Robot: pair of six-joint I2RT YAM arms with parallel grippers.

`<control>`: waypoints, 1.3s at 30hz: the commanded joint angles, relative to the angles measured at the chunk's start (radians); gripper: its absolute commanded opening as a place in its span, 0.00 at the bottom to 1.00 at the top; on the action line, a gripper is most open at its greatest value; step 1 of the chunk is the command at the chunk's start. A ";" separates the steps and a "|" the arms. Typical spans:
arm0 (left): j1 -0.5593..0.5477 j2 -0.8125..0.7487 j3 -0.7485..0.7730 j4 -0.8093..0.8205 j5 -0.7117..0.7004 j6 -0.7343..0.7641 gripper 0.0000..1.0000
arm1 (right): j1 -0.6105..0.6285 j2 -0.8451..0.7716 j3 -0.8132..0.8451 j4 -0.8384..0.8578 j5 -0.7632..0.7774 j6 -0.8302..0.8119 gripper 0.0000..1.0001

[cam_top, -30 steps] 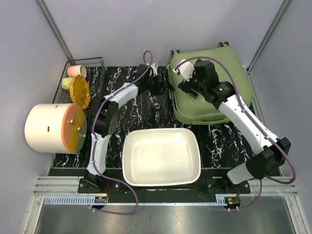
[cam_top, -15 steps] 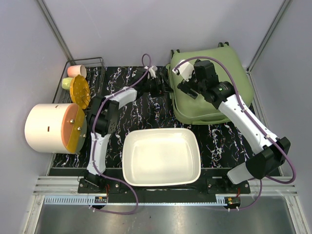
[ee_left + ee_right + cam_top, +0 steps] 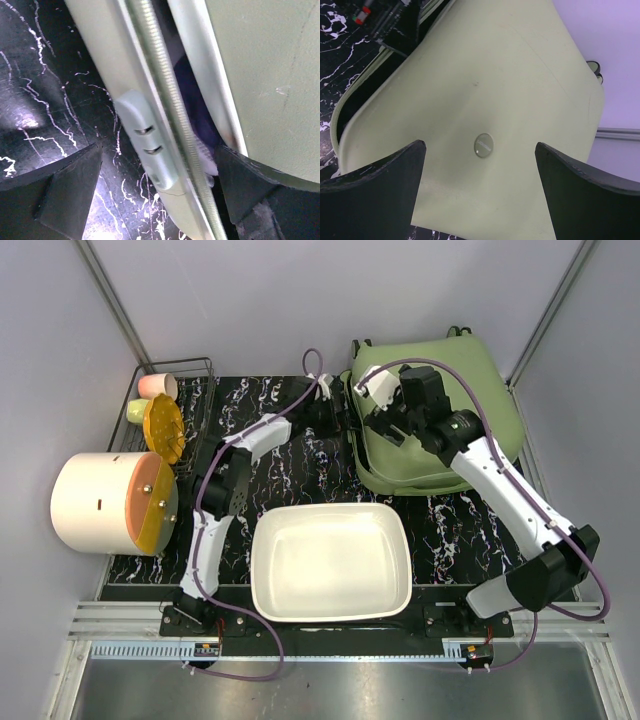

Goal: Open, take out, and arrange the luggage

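Observation:
The olive-green luggage [image 3: 470,390] lies at the back right of the black marbled mat. Its lid is parted from the lower shell along the left side. In the left wrist view the zipper edge [image 3: 165,110] runs diagonally, and a dark gap beside it shows something purple and white inside. My left gripper [image 3: 338,420] [image 3: 160,195] is open at that left edge, its fingers either side of the lower shell's rim. Above the lid my right gripper [image 3: 385,425] [image 3: 480,185] hangs open, the round badge [image 3: 483,145] between its fingers, holding nothing.
A white plastic bin [image 3: 265,540] sits at the near centre between the arm bases. A wire rack [image 3: 195,365] at the back left holds cups and a yellow-orange plate [image 3: 162,427]. A white cylinder with an orange lid [image 3: 100,502] lies at the left.
My left arm has reached further right to the luggage's left edge and its jaws have opened wider. The right gripper has stayed over the lid.

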 commanded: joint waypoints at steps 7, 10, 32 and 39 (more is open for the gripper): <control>-0.141 -0.143 0.258 -0.011 -0.013 0.055 0.99 | 0.033 -0.111 0.058 0.068 -0.097 -0.002 1.00; -0.146 -0.149 0.282 -0.015 -0.013 0.044 0.99 | 0.076 -0.137 0.056 0.050 -0.086 -0.048 1.00; -0.161 -0.120 0.420 0.135 0.056 -0.128 0.99 | 0.134 -0.204 -0.313 0.359 0.325 -0.602 1.00; -0.101 -0.176 0.187 0.181 0.035 -0.199 0.99 | 0.122 -0.178 -0.200 0.260 0.330 -0.432 1.00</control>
